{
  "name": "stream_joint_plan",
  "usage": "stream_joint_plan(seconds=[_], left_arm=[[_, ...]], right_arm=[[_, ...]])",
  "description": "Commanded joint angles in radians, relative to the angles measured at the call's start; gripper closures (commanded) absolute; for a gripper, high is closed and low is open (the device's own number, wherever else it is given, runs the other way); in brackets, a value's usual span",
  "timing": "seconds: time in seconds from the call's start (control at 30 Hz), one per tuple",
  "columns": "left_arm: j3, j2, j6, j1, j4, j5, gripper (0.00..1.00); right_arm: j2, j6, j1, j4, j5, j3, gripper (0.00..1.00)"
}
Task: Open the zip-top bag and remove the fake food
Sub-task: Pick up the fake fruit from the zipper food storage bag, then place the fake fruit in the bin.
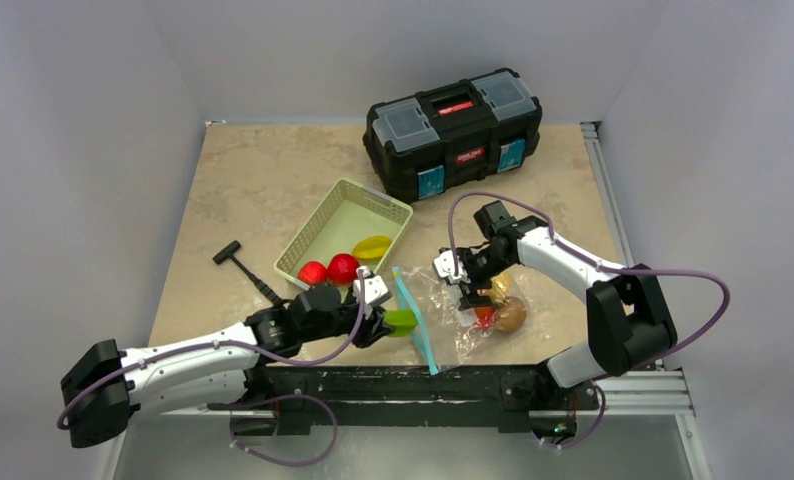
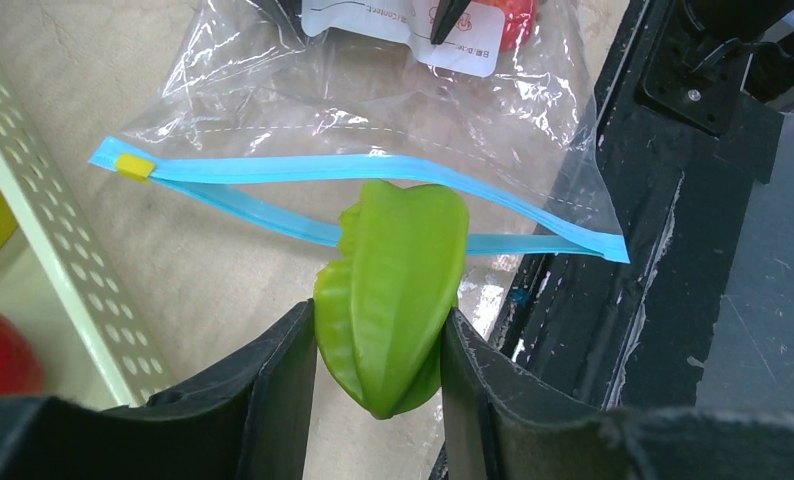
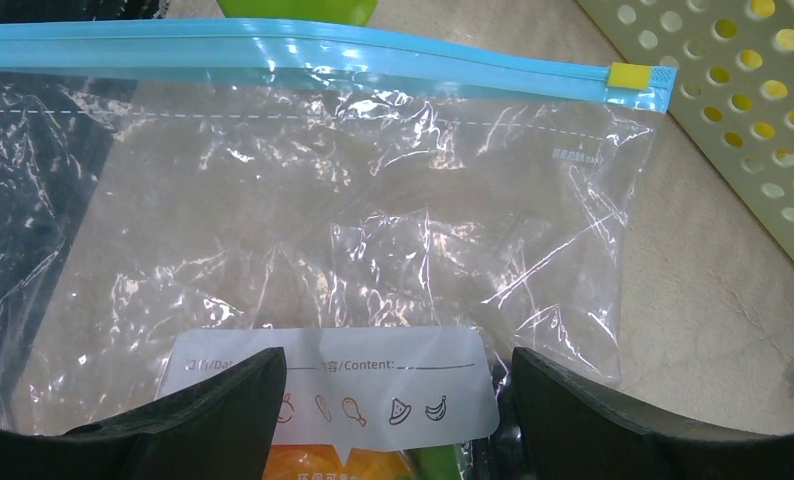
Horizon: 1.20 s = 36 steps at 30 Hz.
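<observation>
Gaping, the crinkly zip-top bag lies flat (left gripper grasps green fruit, right gripper spread).

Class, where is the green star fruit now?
In the left wrist view, the green star fruit is clamped in the left pincer, at the blue strip of the zip-top bag, right of the basket.

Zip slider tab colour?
Yellow slider tab on the teal-blue zip strip; clearest in right wrist view.
</observation>
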<state>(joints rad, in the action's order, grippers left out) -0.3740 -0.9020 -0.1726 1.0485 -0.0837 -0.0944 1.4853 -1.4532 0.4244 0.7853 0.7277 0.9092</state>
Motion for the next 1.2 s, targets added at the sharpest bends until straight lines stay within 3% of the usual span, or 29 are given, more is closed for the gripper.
stream_joint_plan(seconds=[0.0, 0.43, 1.17], left_arm=[[-0.027, 0.069, -0.009, 0.002, 0.079, 0.029, 1.00], [-0.095, 0.190, -0.007, 0.003, 0.309, 0.052, 1.00], [-0.219, 0.284, 0.000, 0.002, 0.483, 0.196, 1.00]], right_arm=[[-0.022, -0.021, -0.003, 0.003, 0.016, -0.002, 0.18], [-0.017, -0.022, -0.004, 0.006, 0.014, -0.001, 0.18], [-0.009, -0.025, -0.004, 0.011, 0.015, 0.002, 0.19]])
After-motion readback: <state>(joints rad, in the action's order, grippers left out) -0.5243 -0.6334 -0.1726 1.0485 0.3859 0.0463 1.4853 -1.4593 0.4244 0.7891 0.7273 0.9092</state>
